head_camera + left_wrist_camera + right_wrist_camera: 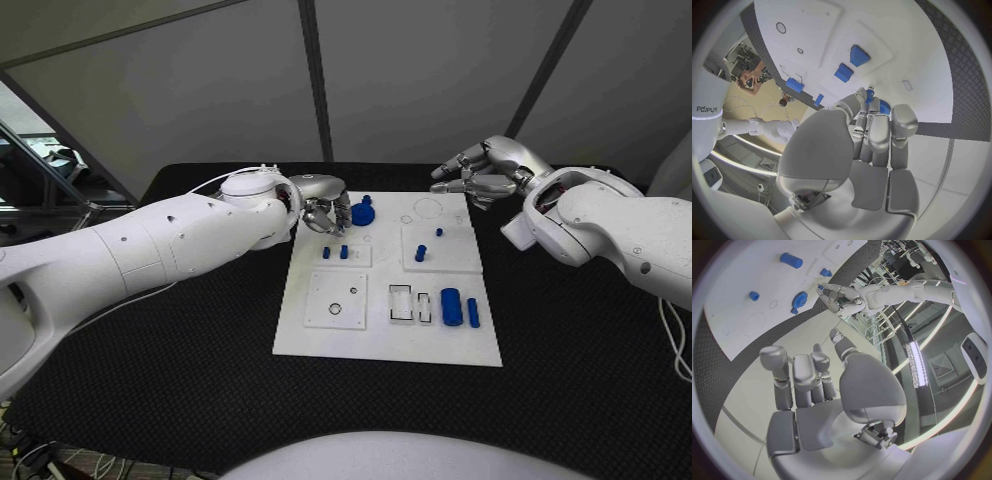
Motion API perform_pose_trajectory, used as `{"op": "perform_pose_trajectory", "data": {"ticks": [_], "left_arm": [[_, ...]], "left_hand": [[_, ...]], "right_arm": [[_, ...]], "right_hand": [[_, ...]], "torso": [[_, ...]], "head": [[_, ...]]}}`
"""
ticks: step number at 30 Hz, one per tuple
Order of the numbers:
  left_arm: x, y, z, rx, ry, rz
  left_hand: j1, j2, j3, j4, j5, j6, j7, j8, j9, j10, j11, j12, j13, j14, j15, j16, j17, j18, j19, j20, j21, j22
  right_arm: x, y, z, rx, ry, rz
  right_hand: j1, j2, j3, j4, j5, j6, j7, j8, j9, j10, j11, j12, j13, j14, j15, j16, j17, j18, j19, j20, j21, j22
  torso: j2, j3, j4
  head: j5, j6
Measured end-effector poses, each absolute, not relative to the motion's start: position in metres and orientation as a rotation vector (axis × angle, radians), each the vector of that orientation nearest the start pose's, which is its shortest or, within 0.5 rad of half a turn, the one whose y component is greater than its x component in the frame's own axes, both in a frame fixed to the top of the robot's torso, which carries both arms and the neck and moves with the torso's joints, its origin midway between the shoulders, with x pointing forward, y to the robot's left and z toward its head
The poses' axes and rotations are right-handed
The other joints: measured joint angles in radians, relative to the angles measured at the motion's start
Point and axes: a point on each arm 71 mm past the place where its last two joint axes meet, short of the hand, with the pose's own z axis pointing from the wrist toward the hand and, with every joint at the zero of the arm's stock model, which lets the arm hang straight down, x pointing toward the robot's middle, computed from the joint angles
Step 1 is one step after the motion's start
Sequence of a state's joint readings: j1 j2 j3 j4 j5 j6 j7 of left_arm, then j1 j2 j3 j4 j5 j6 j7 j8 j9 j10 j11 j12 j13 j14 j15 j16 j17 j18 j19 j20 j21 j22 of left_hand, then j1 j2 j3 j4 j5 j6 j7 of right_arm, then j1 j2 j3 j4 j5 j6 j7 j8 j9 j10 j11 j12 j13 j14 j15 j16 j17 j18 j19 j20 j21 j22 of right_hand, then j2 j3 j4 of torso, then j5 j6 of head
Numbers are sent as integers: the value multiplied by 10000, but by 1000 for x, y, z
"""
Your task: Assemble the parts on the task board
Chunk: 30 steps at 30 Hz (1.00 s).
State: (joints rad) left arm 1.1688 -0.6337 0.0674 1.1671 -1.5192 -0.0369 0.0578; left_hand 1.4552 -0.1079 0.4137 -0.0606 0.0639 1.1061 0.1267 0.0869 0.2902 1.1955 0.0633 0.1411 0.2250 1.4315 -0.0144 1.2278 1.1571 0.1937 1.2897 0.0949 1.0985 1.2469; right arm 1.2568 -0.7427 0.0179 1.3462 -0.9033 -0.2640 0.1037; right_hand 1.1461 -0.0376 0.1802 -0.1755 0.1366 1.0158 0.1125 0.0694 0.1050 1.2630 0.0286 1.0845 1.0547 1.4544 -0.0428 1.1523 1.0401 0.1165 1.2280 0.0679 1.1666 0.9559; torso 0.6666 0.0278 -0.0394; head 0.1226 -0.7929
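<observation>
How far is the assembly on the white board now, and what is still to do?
Early stage, by the look of it. Four blue pegs stand in the white task board. The left robot hand is beside the blue round gear-like part; whether it grips it is unclear. The right robot hand holds nothing. The blue cylinder and blue bar lie loose; rectangular slots remain unfilled.

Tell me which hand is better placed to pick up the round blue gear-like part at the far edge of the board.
Left, probably. The left hand hovers right beside the blue gear-like part on the task board. The right hand hangs beyond the board's far right corner, holding nothing.
</observation>
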Motion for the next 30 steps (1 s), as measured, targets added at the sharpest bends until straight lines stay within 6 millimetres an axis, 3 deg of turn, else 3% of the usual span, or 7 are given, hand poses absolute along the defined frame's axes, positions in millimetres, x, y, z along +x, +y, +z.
{"op": "perform_pose_trajectory", "data": {"ticks": [30], "left_arm": [[547,187,-207,2798,18662,-6209]], "left_hand": [[0,-1,-1,1,-2,0,0,-39,-24,-36,35,30,-22,0,0,0,-68,-1,0,0,0,-11]], "right_arm": [[533,-198,-146,2709,16328,10275]], "right_hand": [[0,0,-1,1,0,0,0,0,-2,0,0,-2,-2,0,0,0,-3,0,-1,0,0,-1]], "torso": [[0,-1,5]], "head": [[26,-18]]}}
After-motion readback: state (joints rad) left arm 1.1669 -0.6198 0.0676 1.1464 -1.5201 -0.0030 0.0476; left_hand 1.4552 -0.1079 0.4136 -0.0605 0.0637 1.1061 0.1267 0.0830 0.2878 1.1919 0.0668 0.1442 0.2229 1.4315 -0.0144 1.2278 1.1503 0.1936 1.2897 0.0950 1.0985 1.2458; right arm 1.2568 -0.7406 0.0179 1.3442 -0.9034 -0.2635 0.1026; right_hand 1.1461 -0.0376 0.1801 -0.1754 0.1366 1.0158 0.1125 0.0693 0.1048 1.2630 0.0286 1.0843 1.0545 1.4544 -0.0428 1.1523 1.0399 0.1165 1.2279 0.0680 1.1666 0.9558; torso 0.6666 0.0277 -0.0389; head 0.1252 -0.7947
